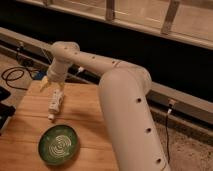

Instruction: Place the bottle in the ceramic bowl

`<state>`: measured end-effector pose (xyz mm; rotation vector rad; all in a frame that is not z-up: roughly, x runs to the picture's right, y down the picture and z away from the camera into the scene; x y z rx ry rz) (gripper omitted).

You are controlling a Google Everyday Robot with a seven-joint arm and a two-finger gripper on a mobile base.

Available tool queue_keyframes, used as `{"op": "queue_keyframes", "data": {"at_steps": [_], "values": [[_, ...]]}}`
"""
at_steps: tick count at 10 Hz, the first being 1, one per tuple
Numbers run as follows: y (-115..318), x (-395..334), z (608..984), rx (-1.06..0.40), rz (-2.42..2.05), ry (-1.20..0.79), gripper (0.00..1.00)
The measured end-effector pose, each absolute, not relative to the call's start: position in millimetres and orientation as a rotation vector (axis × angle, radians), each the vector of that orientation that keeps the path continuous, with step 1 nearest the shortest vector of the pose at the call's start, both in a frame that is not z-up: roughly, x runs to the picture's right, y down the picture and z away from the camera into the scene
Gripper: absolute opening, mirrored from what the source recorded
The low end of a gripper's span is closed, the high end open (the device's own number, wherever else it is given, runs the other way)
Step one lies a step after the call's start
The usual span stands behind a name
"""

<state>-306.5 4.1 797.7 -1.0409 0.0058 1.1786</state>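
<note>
on the pale wooden slatted table top [85,107], near its far left corner, the small slim white plastic bottle [55,101] is seen lying on its side, its length running toward the camera and its small whitish cap [51,116] pointed at the near side. the two-finger gripper [52,85] is held directly over the bottle's far end, carried on the wrist of the thick white robot arm [125,100]. its yellowish fingers [44,84] are spread apart, and nothing is gripped between them; the left tip is clear of the bottle, but whether the right one touches it cannot be told.

the round shallow dark green glazed bowl [46,137], marked inside with pale ring lines, is set on the same table nearer the camera. a strip of bare wood is left between the cap and the bowl's far rim, so the two are near but apart, with the bowl almost in line with the bottle's length.

the table's far edge is passed just behind the gripper, and its left edge is close beside both bottle and bowl. open board is left to the right of the bottle, up to the point where the arm's bulky forearm is laid across the right side. black cables [12,75] are coiled on the floor beyond the left edge
</note>
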Motion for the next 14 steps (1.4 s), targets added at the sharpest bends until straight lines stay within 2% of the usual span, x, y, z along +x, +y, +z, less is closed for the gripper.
{"op": "queue_keyframes", "data": {"at_steps": [3,6,9,10,14], "values": [[13.7,-338.4,831.7,-1.056,1.135,0.056,0.65],[9.8,-338.5,840.0,-1.014,1.133,0.097,0.65],[-7.9,-313.3,818.9,-0.793,1.141,0.170,0.65],[-13.5,-303.2,812.5,-0.760,1.152,0.176,0.65],[-15.8,-297.7,809.7,-0.753,1.159,0.178,0.65]]}}
